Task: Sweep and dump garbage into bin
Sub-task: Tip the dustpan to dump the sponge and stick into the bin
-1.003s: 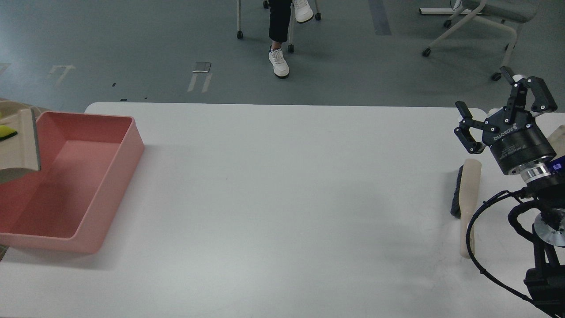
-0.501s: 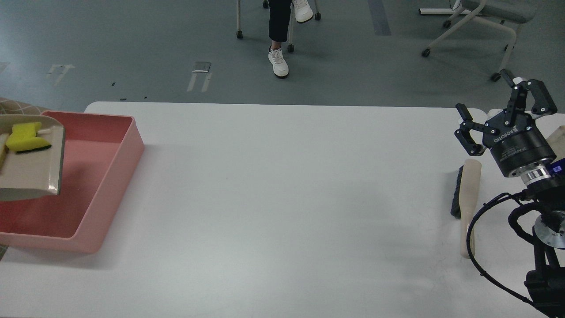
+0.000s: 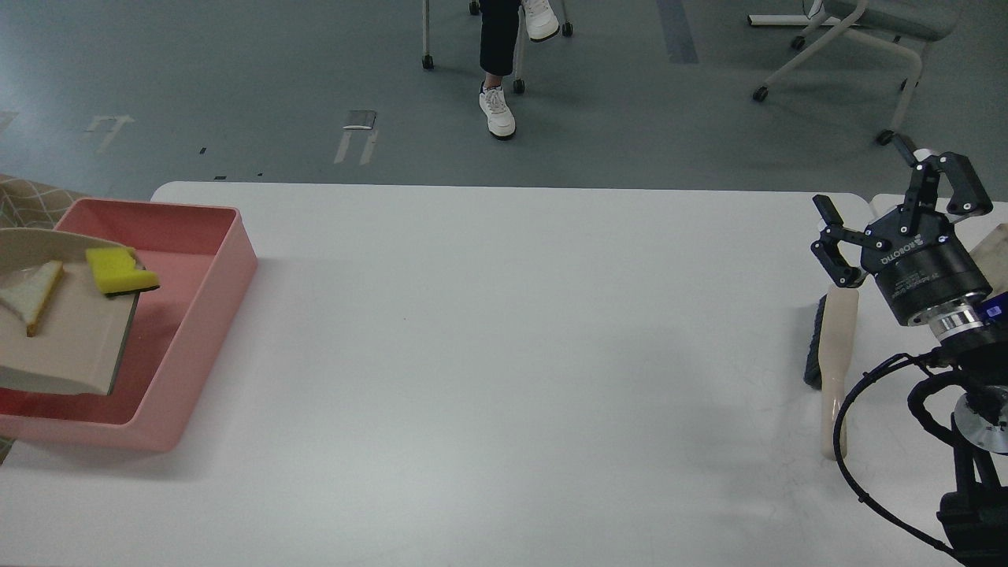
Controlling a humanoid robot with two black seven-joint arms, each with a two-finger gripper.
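Observation:
The pink bin (image 3: 197, 315) stands at the table's left edge. A beige dustpan (image 3: 71, 346) hangs tilted over the bin, its front lip pointing right and down. On it, a yellow sponge piece (image 3: 118, 272) with a dark underside sits at the lip, and a white triangular piece with a brown edge lies further left. My left gripper is out of view past the left edge. My right gripper (image 3: 898, 209) is open and empty, raised above the head of the beige brush (image 3: 833, 346) at the far right.
The brush lies on the white table (image 3: 504, 354) near its right edge, dark bristles facing left. A seated person's legs (image 3: 498, 71) and wheeled chairs (image 3: 850, 47) are on the floor beyond the far edge.
The dustpan has swung further right and tipped over the bin. The sponge piece has slid to its lip and the triangular piece has come into view. My right gripper dipped slightly.

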